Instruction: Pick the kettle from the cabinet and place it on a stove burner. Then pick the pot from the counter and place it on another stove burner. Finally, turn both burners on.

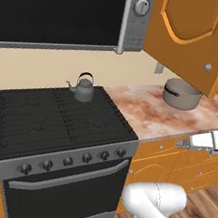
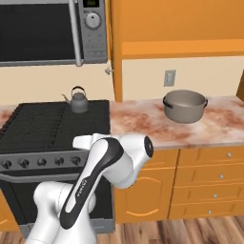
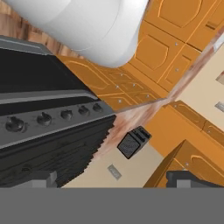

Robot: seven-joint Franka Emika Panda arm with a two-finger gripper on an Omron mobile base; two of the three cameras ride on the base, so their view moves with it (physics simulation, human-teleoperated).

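The dark grey kettle (image 1: 84, 89) (image 2: 79, 101) stands upright on the back right stove burner (image 1: 89, 102), well clear of my hand. The wide grey-beige pot (image 1: 181, 94) (image 2: 185, 106) sits on the marbled counter (image 1: 141, 111) (image 2: 143, 126) to the right of the stove, below the orange cabinet (image 2: 181, 49). My gripper (image 1: 185, 143) (image 3: 113, 179) hangs low at the counter's front edge, right of the stove. It is open, its fingertips (image 3: 37, 178) wide apart with nothing between them. The hand view is rolled and looks across the stove's knobs (image 3: 43, 118) and grates.
An open cabinet door (image 1: 191, 29) juts out over the pot. A microwave (image 1: 62, 11) hangs above the stove. A row of knobs (image 1: 69, 161) lines the stove front. Orange drawers (image 2: 209, 176) lie under the counter. A small black appliance (image 3: 133, 142) stands on a counter beyond the stove.
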